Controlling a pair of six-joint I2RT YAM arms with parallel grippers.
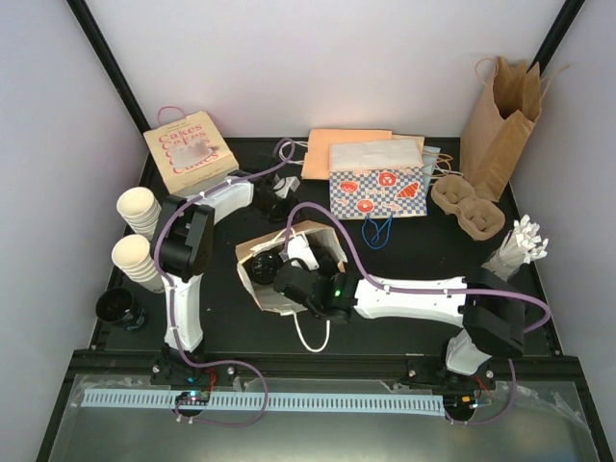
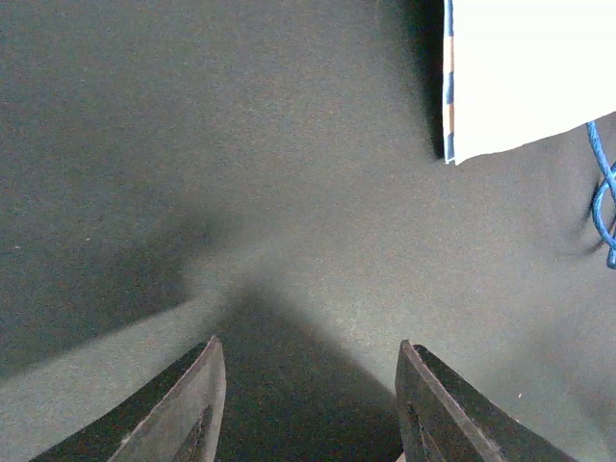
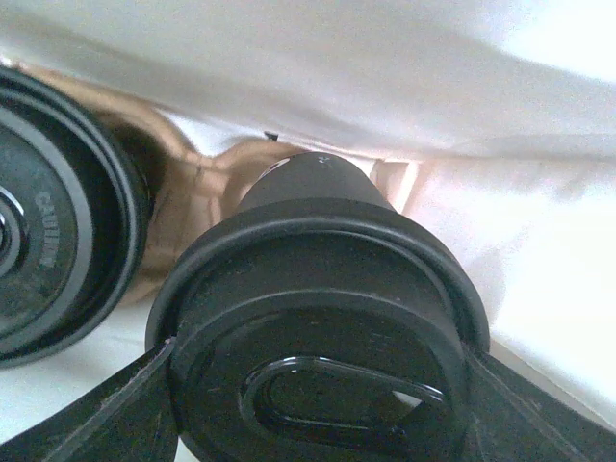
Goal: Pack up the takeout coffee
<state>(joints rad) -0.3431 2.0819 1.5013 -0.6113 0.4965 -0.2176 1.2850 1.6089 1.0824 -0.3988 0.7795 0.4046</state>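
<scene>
The takeout coffee (image 3: 318,318) has a smooth black plastic lid with a soft sheen. The counter (image 2: 241,144) is matt black, finely grained. The tall bag (image 1: 500,120) is creased brown paper; the cup carrier (image 1: 469,205) rough moulded pulp.

Your black table, walled in pale and softly lit
Pale walls (image 1: 318,58) close you in on three sides, well beyond the left gripper (image 1: 277,202) and the right gripper (image 1: 284,269), and a black post (image 1: 108,63) slants up in each far corner. The table (image 1: 385,337) wears a matte black mat (image 2: 241,144); under the left gripper you see it dark and grainy, crossed by a broad soft shadow. Behind the right gripper, at the near edge, a white perforated strip (image 1: 318,400) runs across a grey glossy ledge (image 1: 539,423)
</scene>
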